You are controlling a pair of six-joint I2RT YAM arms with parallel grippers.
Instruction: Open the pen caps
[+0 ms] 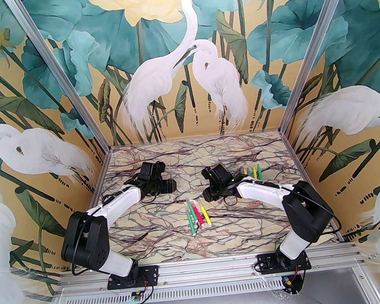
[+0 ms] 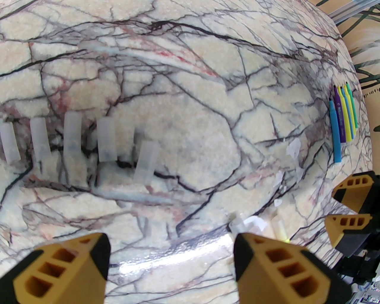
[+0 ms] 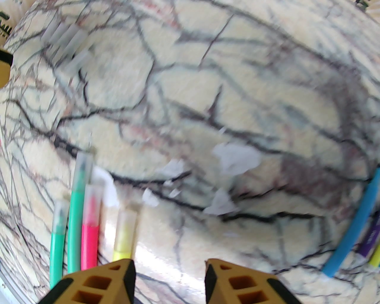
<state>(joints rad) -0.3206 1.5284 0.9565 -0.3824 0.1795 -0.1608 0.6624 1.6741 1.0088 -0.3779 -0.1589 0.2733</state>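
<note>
Several clear pen caps [image 2: 72, 133] lie off the pens in a row on the marble table, ahead and to the left of my left gripper [image 2: 170, 240]. Its jaws are open with nothing between them. Several capped pens [image 1: 196, 214] lie side by side at the table's middle: two green [image 3: 77, 207], one pink [image 3: 90, 234] and one yellow [image 3: 123, 246]. They lie just left of my right gripper [image 3: 169, 264], which is open and holds nothing. Several uncapped pens [image 1: 250, 172] lie in a row at the back right, among them a blue one [image 2: 335, 133].
Small white paper scraps [image 3: 237, 157] lie on the marble table [image 1: 158, 237] between the two groups of pens. My right gripper's yellow fingers [image 2: 350, 207] stand close to the right of my left gripper [image 1: 168, 186]. Patterned walls close in the back and both sides.
</note>
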